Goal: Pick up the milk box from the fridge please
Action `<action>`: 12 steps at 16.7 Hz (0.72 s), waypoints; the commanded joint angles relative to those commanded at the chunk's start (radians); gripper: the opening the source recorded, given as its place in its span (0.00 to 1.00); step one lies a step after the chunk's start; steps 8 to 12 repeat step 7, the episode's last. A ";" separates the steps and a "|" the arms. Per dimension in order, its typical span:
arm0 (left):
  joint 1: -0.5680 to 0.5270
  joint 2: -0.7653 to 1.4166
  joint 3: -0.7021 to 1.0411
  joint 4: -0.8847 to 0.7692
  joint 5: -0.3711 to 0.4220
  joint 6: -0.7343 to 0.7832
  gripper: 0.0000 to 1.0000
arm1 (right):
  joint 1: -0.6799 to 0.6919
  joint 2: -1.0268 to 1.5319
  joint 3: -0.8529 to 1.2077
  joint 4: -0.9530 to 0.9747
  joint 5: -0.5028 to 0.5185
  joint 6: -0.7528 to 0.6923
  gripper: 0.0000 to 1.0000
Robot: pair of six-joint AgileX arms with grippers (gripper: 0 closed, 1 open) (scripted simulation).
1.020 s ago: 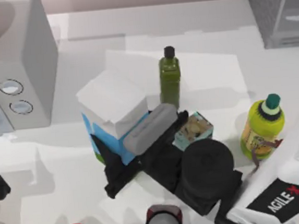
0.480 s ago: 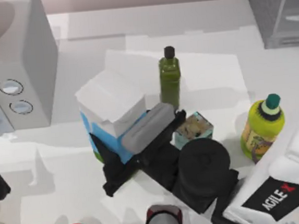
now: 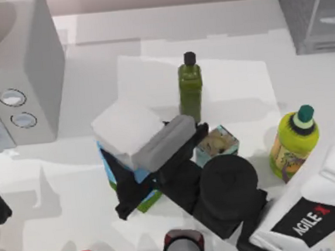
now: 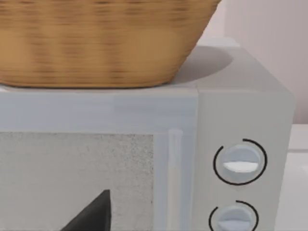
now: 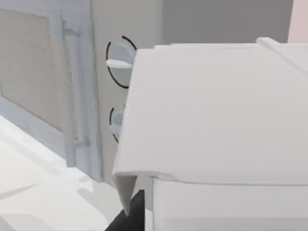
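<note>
A: What's changed over the last 1 s?

B: The milk box (image 3: 125, 142) has shifted twd the near edge. Its white top now sits lower in the top view, and the green base shows at the lower edge. No lift shows yet, so the pick isn't done.

A: Where's the carton vs the fridge (image 3: 313, 10)?

B: Well apart. Fridge sits at the far right corner; carton's mid-table, near the green bottle (image 3: 190, 87) and the small teal box (image 3: 216, 145).

A: Arm pose?

B: Right gripper (image 3: 150, 165) reaches in from the lower right, 2 fingers spread wide by the carton. Left arm parked at the left edge; can't tell its jaws.
</note>
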 joint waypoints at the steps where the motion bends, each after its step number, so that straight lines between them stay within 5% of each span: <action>1: 0.000 0.000 0.000 0.000 0.000 0.000 1.00 | 0.000 0.000 0.000 0.000 0.000 0.000 0.98; 12: 0.000 0.000 0.000 0.000 0.000 0.000 1.00 | 0.000 0.000 0.000 0.000 0.000 0.000 1.00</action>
